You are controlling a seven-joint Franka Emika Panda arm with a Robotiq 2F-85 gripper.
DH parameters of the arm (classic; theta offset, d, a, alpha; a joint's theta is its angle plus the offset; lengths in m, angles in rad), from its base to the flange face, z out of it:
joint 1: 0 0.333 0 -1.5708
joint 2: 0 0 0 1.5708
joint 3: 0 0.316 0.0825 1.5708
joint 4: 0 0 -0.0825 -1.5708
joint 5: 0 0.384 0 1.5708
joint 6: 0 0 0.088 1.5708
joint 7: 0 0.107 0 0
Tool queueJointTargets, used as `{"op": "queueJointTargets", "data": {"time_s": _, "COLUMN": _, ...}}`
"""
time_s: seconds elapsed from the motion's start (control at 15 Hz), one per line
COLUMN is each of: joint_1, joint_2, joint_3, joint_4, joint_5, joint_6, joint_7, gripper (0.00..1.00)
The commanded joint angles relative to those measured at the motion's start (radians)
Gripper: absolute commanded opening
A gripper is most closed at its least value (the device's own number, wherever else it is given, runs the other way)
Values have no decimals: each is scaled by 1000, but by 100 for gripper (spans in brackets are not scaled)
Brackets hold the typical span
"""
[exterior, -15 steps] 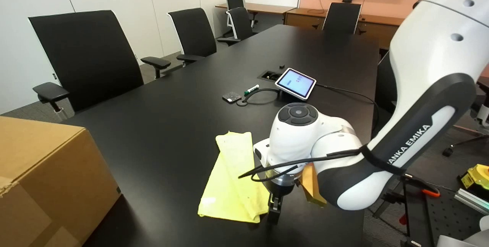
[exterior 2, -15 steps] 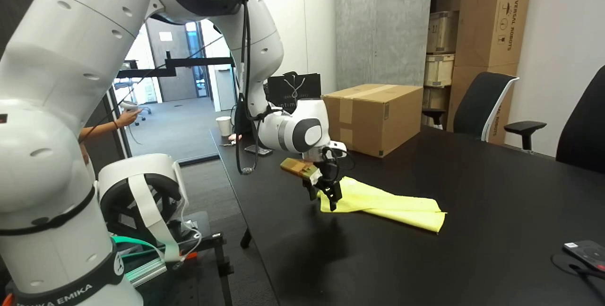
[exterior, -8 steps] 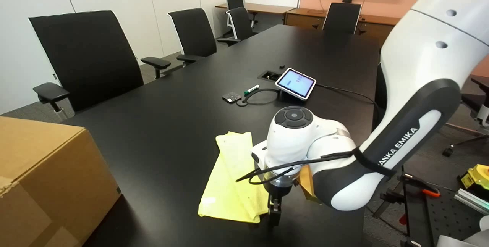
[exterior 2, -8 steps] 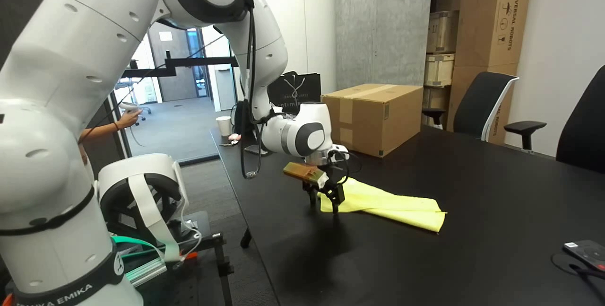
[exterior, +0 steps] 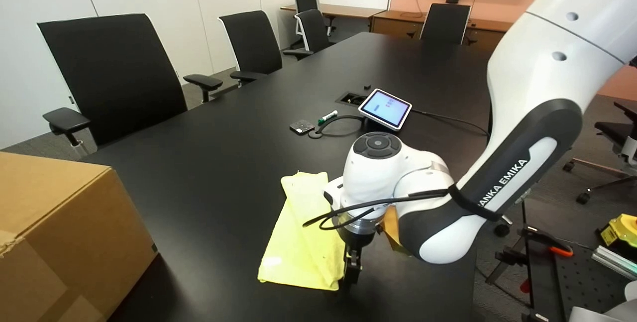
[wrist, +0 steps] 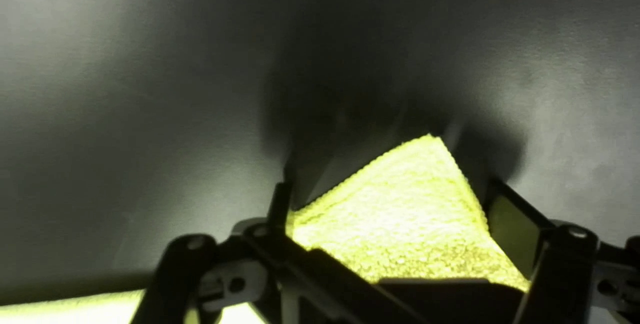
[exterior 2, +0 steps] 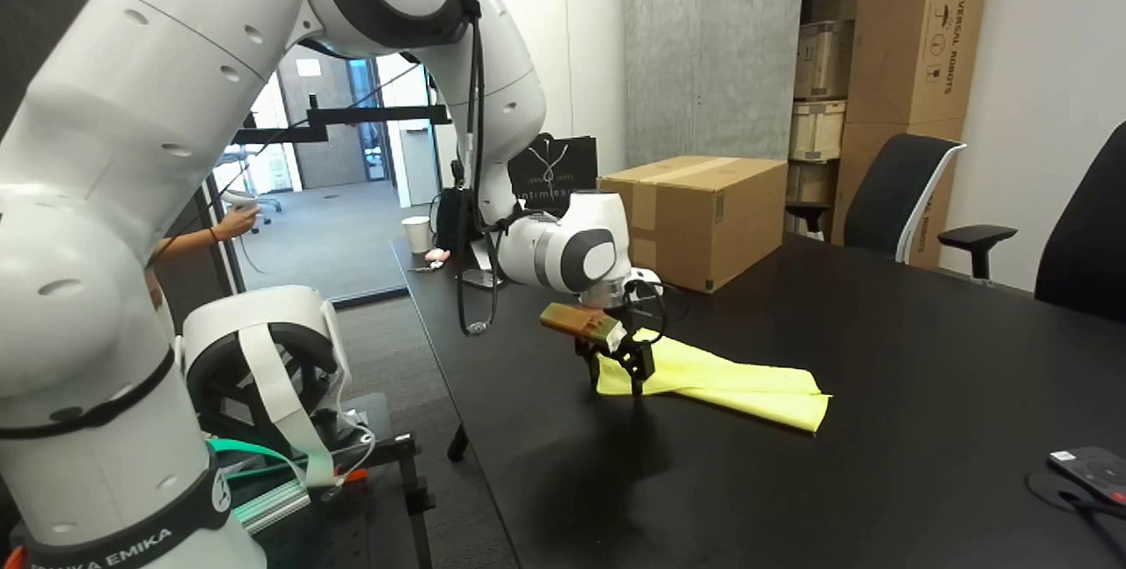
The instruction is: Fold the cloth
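Cloth (exterior: 298,242), yellow, one: on table (exterior: 224,177), mostly at 10 to 11 o'clock from my pincer (exterior: 351,279) in an exterior view. Jaws: parted; in wrist view I see one corner between them, pointing near 12 o'clock.

In the wrist view the cloth (wrist: 395,214) glares (nearly white), soft shadows darkening the table (wrist: 150,88).

The arm (exterior: 527,73) is mostly white, its pincer (wrist: 392,189) black.
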Motion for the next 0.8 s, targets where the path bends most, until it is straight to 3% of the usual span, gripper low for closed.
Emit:
{"op": "queueJointTargets", "data": {"time_s": 0.0, "joint_1": -12, "joint_2": 15, "joint_3": 7, "joint_4": 19, "joint_5": -3, "joint_6": 12, "joint_7": -17, "gripper": 66}}
{"op": "queueJointTargets", "data": {"time_s": 0.47, "joint_1": 15, "joint_2": -18, "joint_3": -11, "joint_4": 7, "joint_5": -21, "joint_6": -22, "joint_7": -2, "gripper": 16}}
{"op": "queueJointTargets", "data": {"time_s": 0.67, "joint_1": 22, "joint_2": -49, "joint_3": -10, "joint_4": 0, "joint_5": -34, "joint_6": -100, "joint_7": -13, "gripper": 10}}
{"op": "queueJointTargets", "data": {"time_s": 0.73, "joint_1": 34, "joint_2": -69, "joint_3": -18, "joint_4": -6, "joint_5": -49, "joint_6": -118, "joint_7": -5, "gripper": 12}}
